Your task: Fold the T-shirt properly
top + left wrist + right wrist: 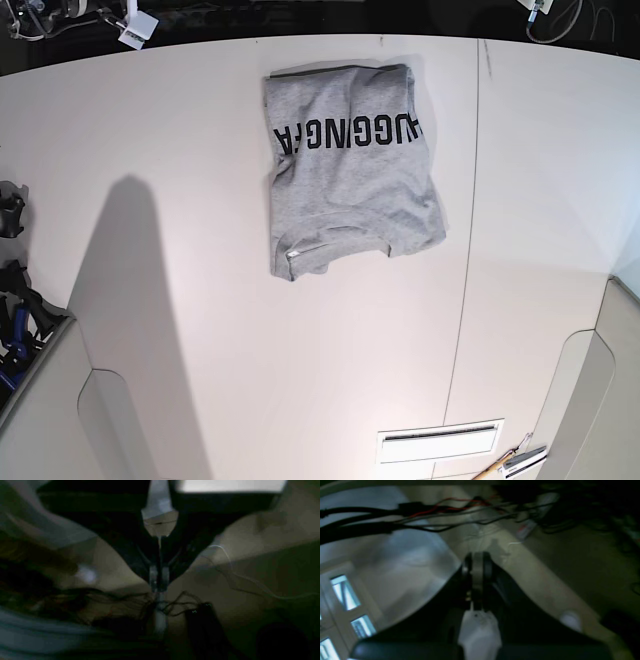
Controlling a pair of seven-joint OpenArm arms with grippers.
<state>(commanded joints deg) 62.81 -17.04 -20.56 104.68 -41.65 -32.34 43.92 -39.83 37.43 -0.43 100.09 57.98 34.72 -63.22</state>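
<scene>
Grey T-shirt (350,165) lies partly folded, long axis running away from us on the white table (200,330), arms absent from the base view, left gripper (159,580) and right gripper (477,580) both pinched empty.

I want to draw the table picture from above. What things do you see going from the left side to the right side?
Black gear at the left edge → grey T-shirt → thin table seam → white slotted plate near the bottom.
</scene>
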